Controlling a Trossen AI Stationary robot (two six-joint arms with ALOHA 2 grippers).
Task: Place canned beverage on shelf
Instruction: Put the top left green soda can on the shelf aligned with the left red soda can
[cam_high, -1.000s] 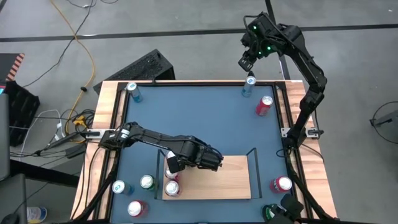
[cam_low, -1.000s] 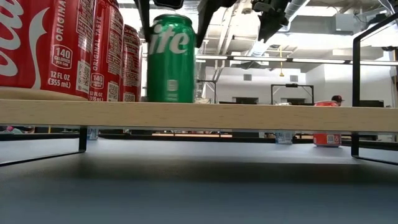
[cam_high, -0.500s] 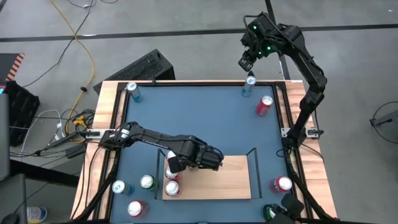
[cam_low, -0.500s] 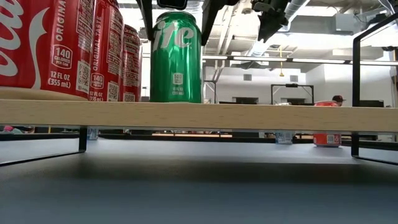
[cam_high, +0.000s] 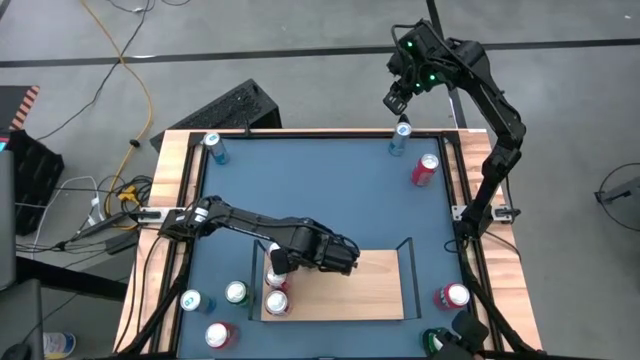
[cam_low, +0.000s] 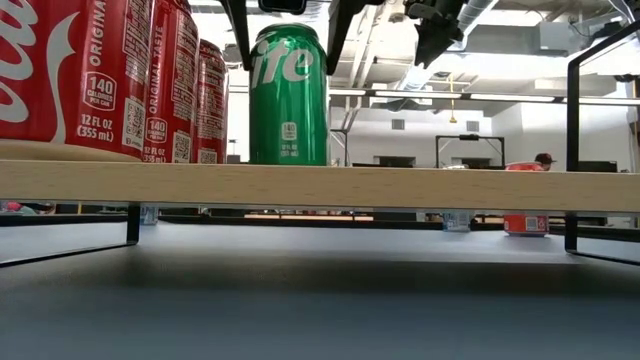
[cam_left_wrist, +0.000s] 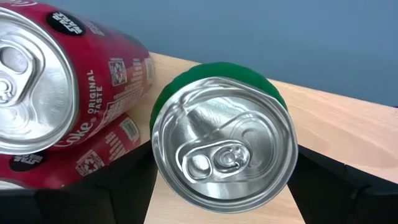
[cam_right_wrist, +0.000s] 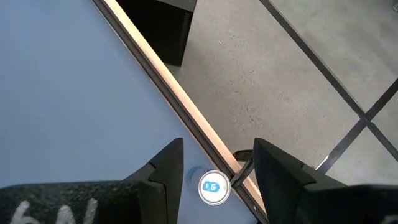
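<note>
A green can (cam_low: 289, 100) stands upright on the light-wood shelf (cam_high: 370, 285), its base on the board (cam_low: 400, 186). My left gripper (cam_low: 288, 20) is above it, pointing down, with one finger on each side of the can's top (cam_left_wrist: 224, 146). In the high view the gripper (cam_high: 285, 262) hides the can. Red cans (cam_low: 80, 80) stand next to the green can at the shelf's left end. My right gripper (cam_right_wrist: 217, 168) hangs open, high over a blue-and-silver can (cam_high: 401, 135) at the table's far right edge. My left gripper has the green can's upper side wall (cam_low: 262, 45) between its two fingers (cam_low: 236, 35), one on each opposite side just under the rim. The fingers come from above, pointing down. The can stands upright with its base on the shelf board.
Loose cans stand on the blue table: a blue one (cam_high: 213, 147) far left, a red one (cam_high: 426, 168) far right, a red one (cam_high: 455, 296) near right, and green (cam_high: 236, 292), blue (cam_high: 190, 300) and red (cam_high: 218, 334) ones near left. The shelf's right part is bare.
My left gripper has rolled a little about its downward line. The green can between its fingers has shifted slightly toward the table's right along the shelf board, staying upright on its base.
</note>
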